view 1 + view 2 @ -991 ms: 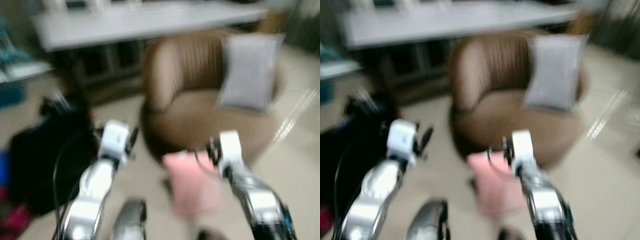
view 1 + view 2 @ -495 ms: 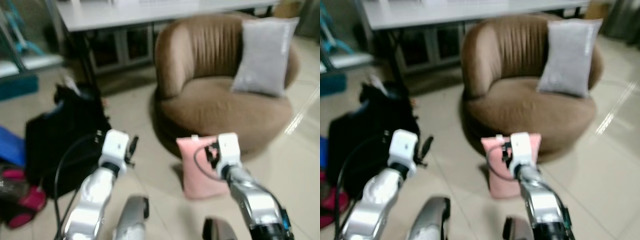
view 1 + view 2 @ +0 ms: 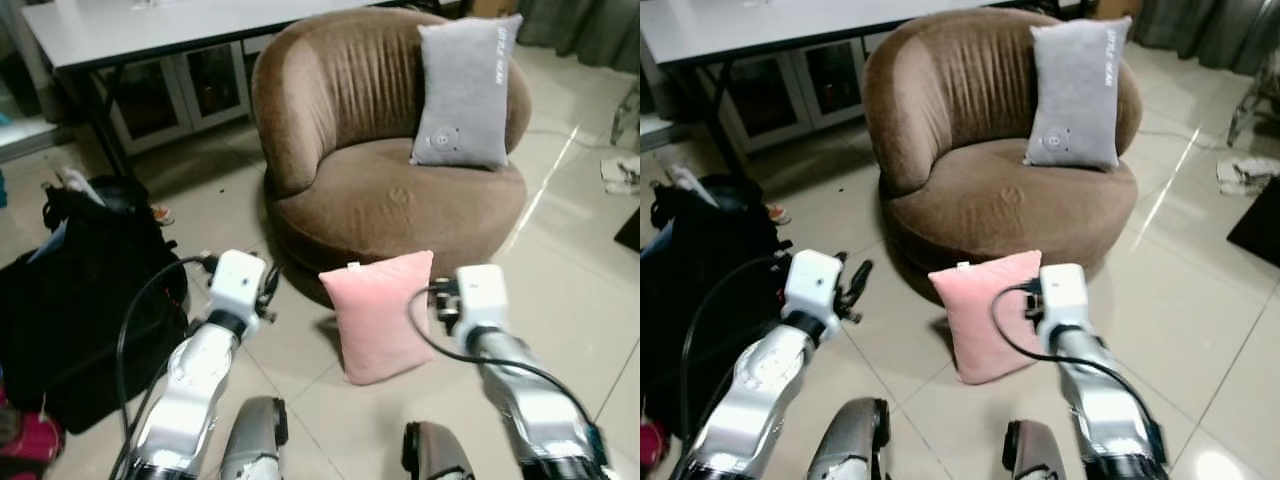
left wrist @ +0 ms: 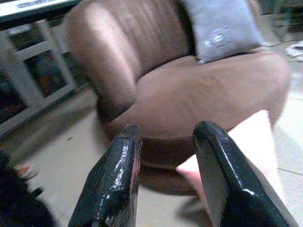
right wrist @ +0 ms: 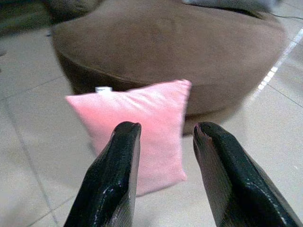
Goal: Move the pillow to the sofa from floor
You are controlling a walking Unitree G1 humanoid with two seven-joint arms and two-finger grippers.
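Pale glossy floor tiles (image 3: 590, 270) run across the room, with a round brown sofa (image 3: 380, 190) at the centre far side and a grey-topped table (image 3: 150, 25) behind it. A grey cushion (image 3: 465, 90) leans upright against the sofa's right backrest; it carries a line of writing down its upper right edge, too small to read, and a small round motif near its lower left corner. The pink pillow (image 3: 383, 315) stands on edge on the floor, a short way in front of the sofa's near base, a small white tag at its top left corner. The left gripper (image 4: 163, 177) hovers near and to the left of the pillow, its fingers parted and holding nothing; the right gripper (image 5: 163, 177) hangs just short of the pillow on its right, fingers likewise apart and empty. A black bag (image 3: 85, 300) slumps on the floor at left, well apart from the pillow. Open tile lies to the right of the sofa, with some white papers (image 3: 622, 175) at the far right edge.
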